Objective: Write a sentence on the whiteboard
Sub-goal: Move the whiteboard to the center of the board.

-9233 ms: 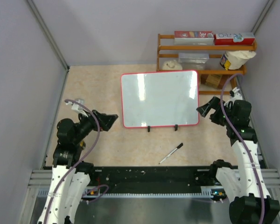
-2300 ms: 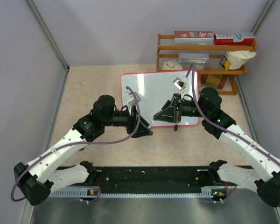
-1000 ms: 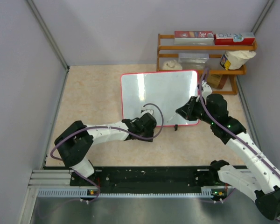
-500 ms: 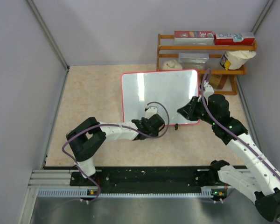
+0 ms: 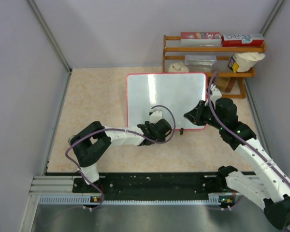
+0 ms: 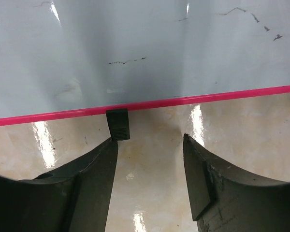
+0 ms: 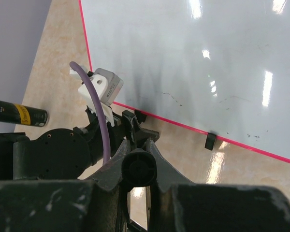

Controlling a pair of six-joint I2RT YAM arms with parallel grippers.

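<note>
Showing plainly only on wrist cameras: left jaws spread beside whiteboard [image 6: 145, 48] foot [image 6: 118, 124], right jaws clenching pen [image 7: 140, 167].

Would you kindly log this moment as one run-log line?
left gripper: open, by black foot | right gripper: shut on pen | whiteboard: no words yet

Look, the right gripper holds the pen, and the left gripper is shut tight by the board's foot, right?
Not quite. The left gripper is open: the left wrist view shows its fingers apart, by the black foot of the board. The right gripper does hold the pen.
</note>
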